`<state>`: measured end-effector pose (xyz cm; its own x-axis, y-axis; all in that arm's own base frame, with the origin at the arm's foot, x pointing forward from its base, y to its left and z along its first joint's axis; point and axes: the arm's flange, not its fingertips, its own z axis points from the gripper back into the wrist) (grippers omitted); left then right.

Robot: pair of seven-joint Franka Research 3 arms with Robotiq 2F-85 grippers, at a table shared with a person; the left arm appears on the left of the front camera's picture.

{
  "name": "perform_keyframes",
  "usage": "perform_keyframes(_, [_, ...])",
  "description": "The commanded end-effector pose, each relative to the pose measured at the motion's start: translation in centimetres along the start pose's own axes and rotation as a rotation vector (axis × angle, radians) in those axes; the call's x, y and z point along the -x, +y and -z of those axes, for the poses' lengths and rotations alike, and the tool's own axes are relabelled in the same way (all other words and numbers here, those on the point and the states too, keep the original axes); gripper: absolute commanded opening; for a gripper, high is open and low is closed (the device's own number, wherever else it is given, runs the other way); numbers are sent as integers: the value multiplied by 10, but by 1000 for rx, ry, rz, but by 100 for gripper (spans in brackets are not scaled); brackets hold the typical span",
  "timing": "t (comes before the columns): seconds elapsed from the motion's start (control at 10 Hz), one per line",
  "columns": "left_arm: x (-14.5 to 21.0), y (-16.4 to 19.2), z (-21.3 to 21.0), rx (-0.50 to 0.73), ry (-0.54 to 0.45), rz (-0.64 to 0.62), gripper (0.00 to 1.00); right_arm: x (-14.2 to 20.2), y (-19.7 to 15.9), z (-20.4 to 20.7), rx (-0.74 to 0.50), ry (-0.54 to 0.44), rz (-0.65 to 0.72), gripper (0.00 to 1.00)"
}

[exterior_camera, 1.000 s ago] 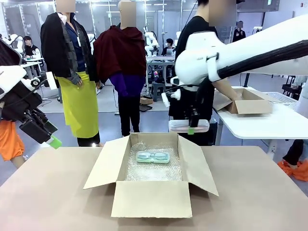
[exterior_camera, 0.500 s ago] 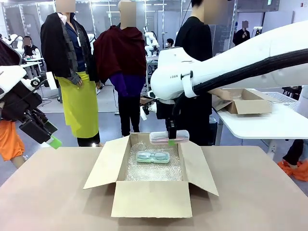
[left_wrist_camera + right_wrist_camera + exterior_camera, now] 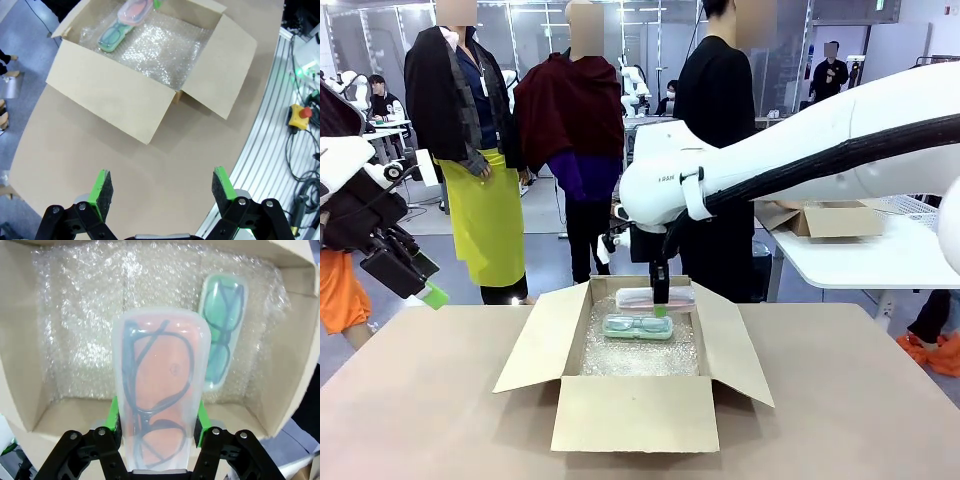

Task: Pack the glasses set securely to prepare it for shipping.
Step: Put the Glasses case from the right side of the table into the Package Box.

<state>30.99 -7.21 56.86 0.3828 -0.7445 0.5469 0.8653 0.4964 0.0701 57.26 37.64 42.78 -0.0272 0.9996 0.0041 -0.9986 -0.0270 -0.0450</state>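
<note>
While right fingers (image 3: 114, 415) grip pink case (image 3: 157, 390), mint case (image 3: 222, 335) lies in box (image 3: 630, 412)

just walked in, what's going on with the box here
The right gripper is shut on the pink glasses case, holding it over the open cardboard box. The mint green case already lies inside on the bubble wrap. The left gripper hangs open above the table, off to the side, holding nothing.

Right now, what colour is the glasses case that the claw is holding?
Pale pink and translucent; the glasses case shows best in the right wrist view.
</note>
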Motion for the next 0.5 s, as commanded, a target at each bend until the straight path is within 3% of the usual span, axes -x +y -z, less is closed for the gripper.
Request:
perform_keyframes(0.0, [3, 1, -1, 16, -5, 17, 100, -8, 9, 29, 8, -21, -17, 28])
perform_keyframes(0.4, [3, 1, -1, 16, -5, 17, 100, -10, 15, 77, -29, -17, 10, 28])
